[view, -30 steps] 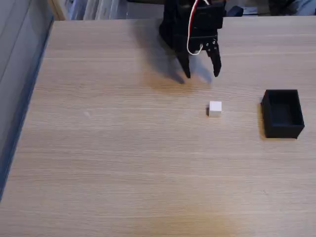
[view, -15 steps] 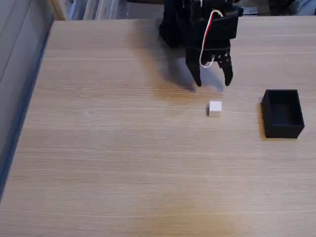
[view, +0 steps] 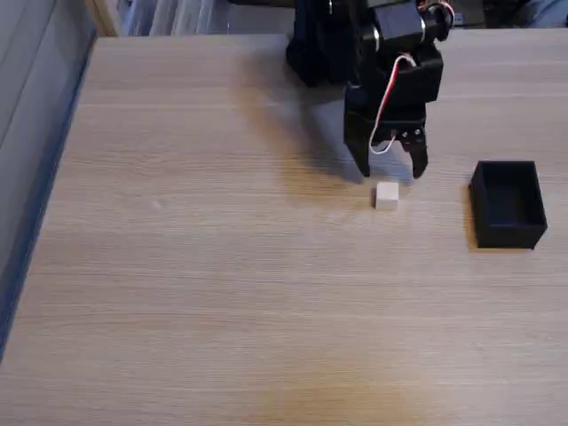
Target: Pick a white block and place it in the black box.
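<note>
Lining up over the cube

Sitting free on the wooden table [view: 222, 266], the white block [view: 387, 195] lies just below the gripper [view: 390, 171], whose fingers are spread wide and empty, likely to straddle it. The black box [view: 508, 204] waits at three o'clock, well apart, open-topped for the drop.

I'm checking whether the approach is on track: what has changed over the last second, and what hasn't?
The gripper has moved toward the right of the fixed view and nearer the camera, and now hangs open just behind the white block, fingers spread. Nothing has been taken hold of. The block, the black box and the table stayed as they were.
</note>
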Robot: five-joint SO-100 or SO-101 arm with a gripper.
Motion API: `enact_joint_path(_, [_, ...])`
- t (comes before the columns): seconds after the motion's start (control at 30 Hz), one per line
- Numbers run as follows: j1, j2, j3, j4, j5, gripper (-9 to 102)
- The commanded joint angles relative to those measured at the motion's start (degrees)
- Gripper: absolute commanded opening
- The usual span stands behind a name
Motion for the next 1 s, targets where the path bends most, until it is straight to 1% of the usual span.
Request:
enact_joint_path(0.0, [0.35, -2.72, -4.66, -0.35, 0.26, 30])
enact_joint_path(0.3, [1.67, -9.23, -10.72, 0.62, 0.26, 29])
enact_joint_path(0.97, [1.67, -11.43, -11.78, 2.29, 0.18, 28])
